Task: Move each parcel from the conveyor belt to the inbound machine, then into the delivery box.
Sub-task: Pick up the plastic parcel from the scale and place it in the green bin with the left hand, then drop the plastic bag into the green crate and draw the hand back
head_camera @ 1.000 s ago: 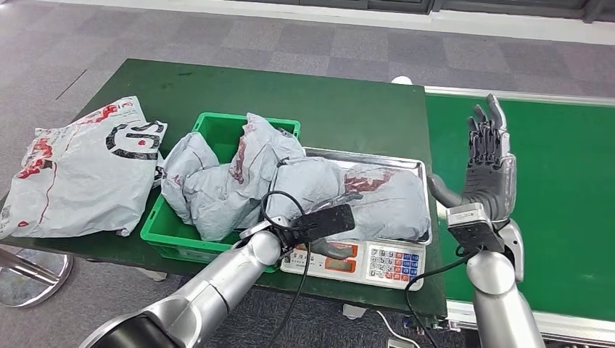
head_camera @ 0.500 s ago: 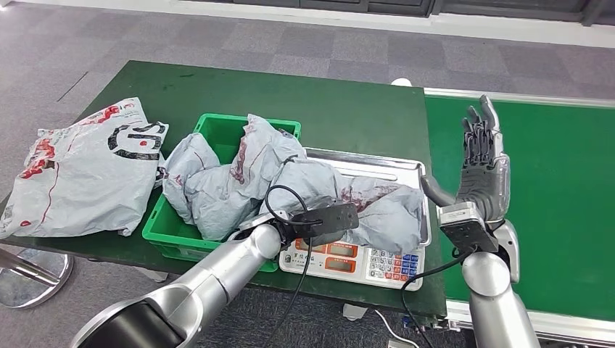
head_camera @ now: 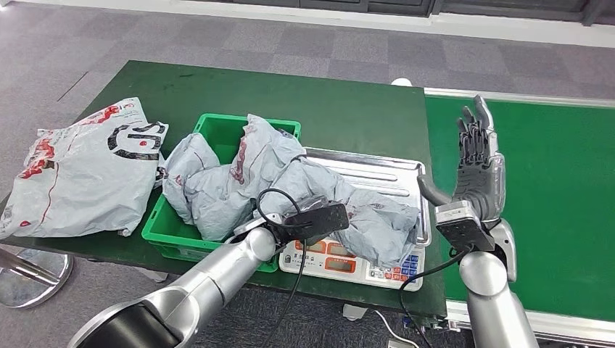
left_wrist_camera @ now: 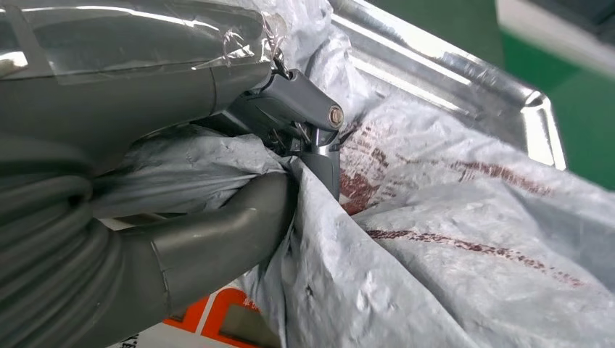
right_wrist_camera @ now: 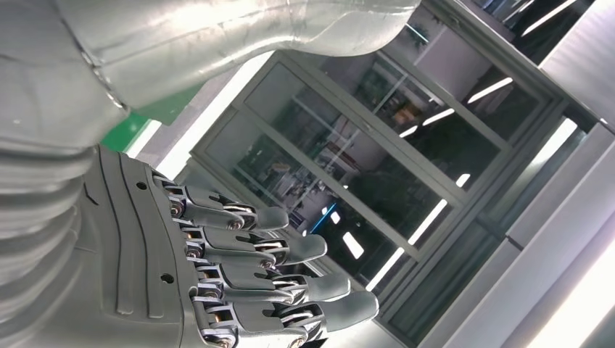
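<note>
The parcel (head_camera: 370,217) lies on the scale's (head_camera: 377,264) shiny tray (head_camera: 388,168), with one end lifted toward the green box (head_camera: 210,130). The left hand (left_wrist_camera: 217,210) pinches the grey bag plastic between its thumb and fingers.

The grip is only on a loose fold. I think the thin plastic could slip out, or tear, when the hand pulls. The box already holds a pile of bags (head_camera: 225,174), so this parcel might slide off the heap onto the table (head_camera: 333,101). The dragging bag could also catch the tray edge and shift it.

The left wrist view shows the pinch up close, with the fold bunched between thumb and fingers. The head view shows where the box and belt (head_camera: 566,181) are.

The right hand (head_camera: 479,163) is held up over the belt, fingers straight and a little apart, holding nothing.
</note>
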`<state>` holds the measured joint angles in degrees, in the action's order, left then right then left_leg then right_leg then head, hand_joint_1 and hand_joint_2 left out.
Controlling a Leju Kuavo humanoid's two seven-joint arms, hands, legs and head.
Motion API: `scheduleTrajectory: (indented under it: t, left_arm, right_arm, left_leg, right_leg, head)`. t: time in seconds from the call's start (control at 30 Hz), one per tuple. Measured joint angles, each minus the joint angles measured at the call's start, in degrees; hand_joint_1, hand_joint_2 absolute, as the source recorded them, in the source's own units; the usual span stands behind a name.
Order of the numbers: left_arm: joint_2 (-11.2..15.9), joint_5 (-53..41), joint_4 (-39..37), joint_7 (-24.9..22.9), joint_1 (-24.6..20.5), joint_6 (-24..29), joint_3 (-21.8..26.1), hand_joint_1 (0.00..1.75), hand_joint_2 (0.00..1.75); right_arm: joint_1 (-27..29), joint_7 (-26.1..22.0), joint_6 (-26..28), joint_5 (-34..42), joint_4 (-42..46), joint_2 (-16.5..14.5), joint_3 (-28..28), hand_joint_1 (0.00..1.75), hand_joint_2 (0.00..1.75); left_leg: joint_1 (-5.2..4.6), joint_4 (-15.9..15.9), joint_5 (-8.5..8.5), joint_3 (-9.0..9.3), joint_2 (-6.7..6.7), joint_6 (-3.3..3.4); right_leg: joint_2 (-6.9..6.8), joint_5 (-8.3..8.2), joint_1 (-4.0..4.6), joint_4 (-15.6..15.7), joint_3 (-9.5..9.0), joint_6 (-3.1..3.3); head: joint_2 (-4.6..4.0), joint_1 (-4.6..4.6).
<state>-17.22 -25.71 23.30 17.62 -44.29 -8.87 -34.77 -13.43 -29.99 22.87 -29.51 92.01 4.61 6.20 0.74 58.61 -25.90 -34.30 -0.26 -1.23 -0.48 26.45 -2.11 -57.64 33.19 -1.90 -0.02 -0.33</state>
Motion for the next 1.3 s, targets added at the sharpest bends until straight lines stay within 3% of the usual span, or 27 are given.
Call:
scheduleTrajectory:
  t: [0.13, 0.27, 0.33, 0.63, 0.83, 1.1, 1.23, 1.3]
  left_arm:
    - [0.1, 0.3, 0.6, 1.7, 0.5, 1.6, 0.3, 1.75, 1.75]
    - [2.0, 3.3, 10.0, 11.9, 5.0, 10.3, 3.9, 1.75, 1.75]
    - [2.5, 4.6, 13.8, 14.0, 6.7, 12.8, 5.0, 1.75, 1.75]
    - [7.4, 14.6, 44.8, 22.0, 18.1, 24.8, 9.7, 1.75, 1.75]
    - [11.9, 18.5, 61.0, 22.6, 23.0, 32.3, 11.7, 1.75, 1.75]
    - [14.0, 18.0, 67.6, 22.6, 24.5, 34.3, 12.1, 1.75, 1.75]
    - [15.0, 9.5, 68.1, 20.3, 24.8, 40.7, 12.7, 1.75, 1.75]
    - [15.2, -2.3, 67.1, 12.9, 24.6, 42.3, 14.4, 1.75, 1.75]
  right_arm:
    - [0.0, 0.0, 0.0, -0.1, 0.0, 0.0, 0.0, 0.0, 1.75]
    - [0.0, 0.5, 0.0, -0.4, -0.1, 0.0, 0.0, 0.0, 1.75]
    - [0.0, 0.5, 0.1, -0.2, -0.1, 0.0, 0.0, 0.0, 1.75]
    - [-0.1, -2.1, 0.7, 3.3, -0.8, 1.5, 0.0, 0.0, 1.75]
    - [-0.7, -2.5, 1.0, 4.3, -2.2, 2.9, 0.0, 0.0, 1.75]
    - [-0.9, -2.7, 1.1, 4.5, -3.0, 3.3, 0.0, 0.0, 1.75]
    - [-0.8, -3.0, 1.6, 4.6, -3.2, 3.4, 0.0, 0.0, 1.75]
    - [-0.6, -3.0, 1.9, 3.8, -3.2, 3.4, 0.0, 0.0, 1.75]
  left_leg:
    - [0.0, 0.0, 0.0, -0.01, 0.0, 0.0]
    - [-0.01, 0.0, 0.01, -0.18, -0.01, -0.01]
    - [-0.01, 0.0, 0.01, -0.21, 0.0, -0.01]
    - [0.0, 0.0, -0.03, -0.33, 0.03, -0.05]
    - [0.04, 0.0, -0.02, -0.34, 0.03, -0.05]
    - [0.03, 0.0, -0.02, -0.34, 0.03, -0.04]
    - [0.03, 0.0, -0.02, -0.33, 0.04, -0.05]
    - [0.03, 0.0, -0.02, -0.33, 0.04, -0.05]
  right_leg:
    - [0.01, 0.0, 0.0, 0.0, 0.02, 0.0]
    - [-0.03, 0.0, -0.01, 0.0, 0.18, 0.0]
    - [-0.02, 0.0, -0.01, 0.0, 0.22, 0.0]
    - [0.04, 0.02, 0.0, 0.0, 0.38, 0.02]
    - [-0.01, 0.03, 0.02, 0.0, 0.38, 0.02]
    - [0.0, 0.03, 0.0, 0.0, 0.37, 0.02]
    - [0.01, 0.03, 0.02, 0.0, 0.41, 0.02]
    - [0.0, 0.03, 0.02, 0.0, 0.42, 0.03]
  head:
    - [0.0, 0.0]
    - [0.0, 0.01]
    - [0.0, 0.01]
    - [0.0, 0.01]
    - [0.0, 0.01]
    - [0.0, 0.0]
    - [0.0, 0.0]
    - [0.0, 0.0]
